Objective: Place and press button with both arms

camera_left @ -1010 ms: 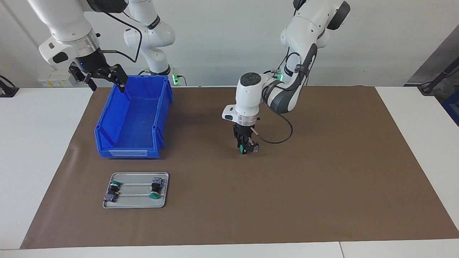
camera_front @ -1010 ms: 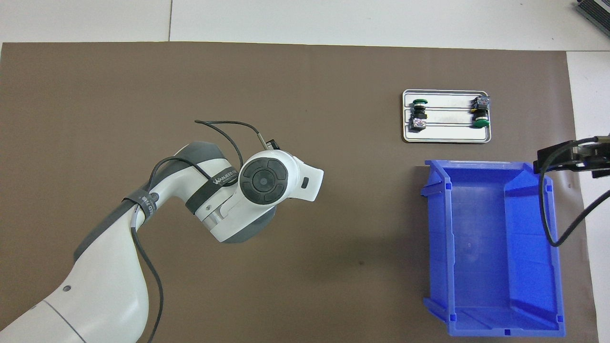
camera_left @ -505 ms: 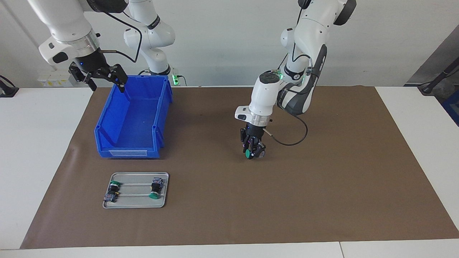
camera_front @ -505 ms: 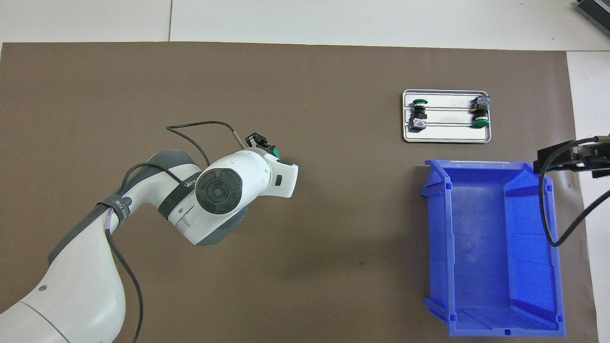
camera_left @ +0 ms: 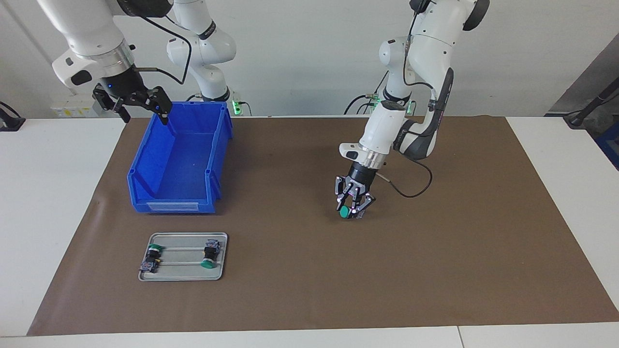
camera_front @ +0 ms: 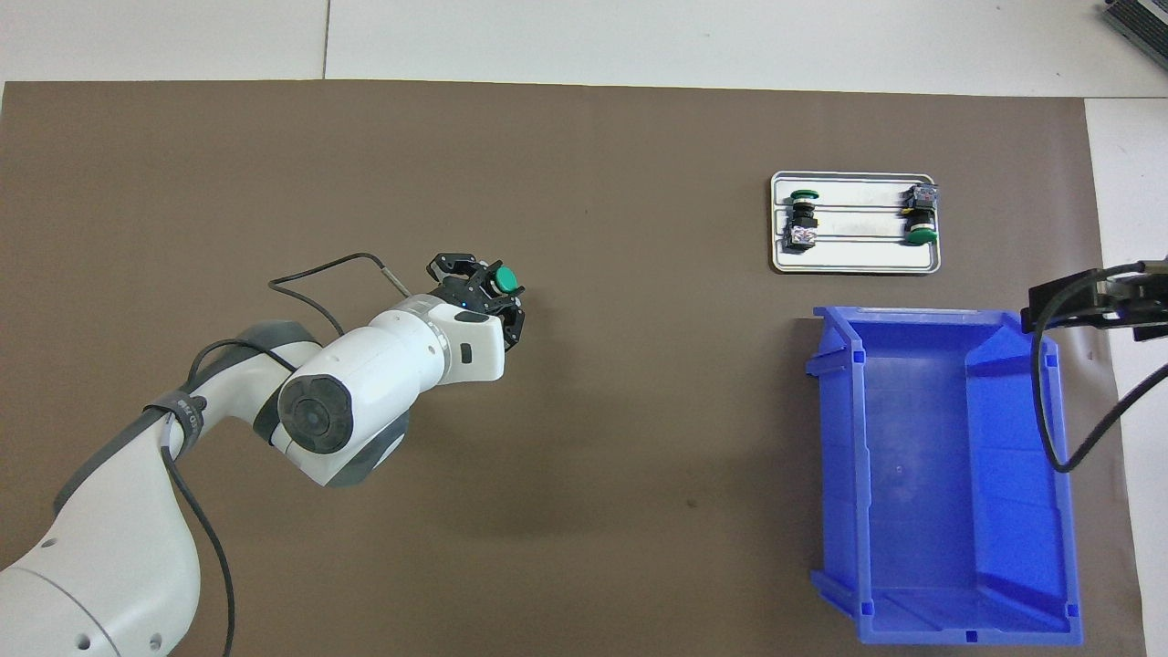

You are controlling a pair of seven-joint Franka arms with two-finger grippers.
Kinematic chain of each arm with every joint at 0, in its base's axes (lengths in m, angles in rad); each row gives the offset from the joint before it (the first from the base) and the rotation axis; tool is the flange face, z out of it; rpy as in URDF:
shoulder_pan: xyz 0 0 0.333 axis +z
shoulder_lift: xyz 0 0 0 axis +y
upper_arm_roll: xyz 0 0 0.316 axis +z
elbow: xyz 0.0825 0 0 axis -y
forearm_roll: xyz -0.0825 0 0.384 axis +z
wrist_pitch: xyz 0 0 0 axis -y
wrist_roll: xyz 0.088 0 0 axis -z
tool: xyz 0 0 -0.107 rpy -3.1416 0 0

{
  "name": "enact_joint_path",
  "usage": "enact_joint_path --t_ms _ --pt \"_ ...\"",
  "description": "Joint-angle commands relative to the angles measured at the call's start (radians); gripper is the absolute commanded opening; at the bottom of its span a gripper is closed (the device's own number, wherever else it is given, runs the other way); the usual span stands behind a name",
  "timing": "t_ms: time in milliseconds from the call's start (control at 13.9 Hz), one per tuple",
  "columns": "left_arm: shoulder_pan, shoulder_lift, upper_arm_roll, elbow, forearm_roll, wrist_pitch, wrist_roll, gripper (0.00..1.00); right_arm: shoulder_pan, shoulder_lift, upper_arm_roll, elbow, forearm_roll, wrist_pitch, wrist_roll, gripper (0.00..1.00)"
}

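Left gripper (camera_left: 354,209) low over the middle of the brown mat (camera_left: 435,251), tilted toward the table's outer edge, clamped on the button (camera_left: 345,212) (green cap outward and upward, body tucked between the fingers). In the overhead view, the same left gripper (camera_front: 482,290) at the end of the white arm reaching in from the left arm's side, the button (camera_front: 503,277) showing its round green cap just past the fingertips. Whether the button touches the mat: it does not, though very close to it in the facing view.

Right gripper (camera_left: 133,102) raised above the outer rim of the blue bin (camera_left: 159,193), at the right arm's end of the table, jaws spread wide and holding nothing, waiting. In the overhead view only a dark part of that right gripper (camera_front: 1090,301) visible at the picture's edge, over the outer rim of the blue bin (camera_front: 839,438).

Blue bin open and without contents, standing on the mat. Farther from the robots than the bin, just beside it, a small metal tray (camera_left: 186,275) with two more green-capped switches lying on it: one switch (camera_left: 153,257) nearer the right arm's end of the table, the other switch (camera_left: 210,253) nearer the table's middle. Same metal tray (camera_front: 853,265) seen from above, well apart from the held button.
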Motion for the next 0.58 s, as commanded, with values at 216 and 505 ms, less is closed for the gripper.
enact_joint_path --t_ms 216,505 --pt "0.063 -0.034 -0.029 -0.048 0.017 0.072 -0.046 0.0 -0.016 -0.017 0.008 -0.013 0.016 -0.006 -0.03 1.0" --pt "0.064 -0.034 -0.052 -0.018 0.017 0.059 -0.119 0.0 -0.016 -0.017 0.008 -0.013 0.016 -0.006 -0.03 1.0"
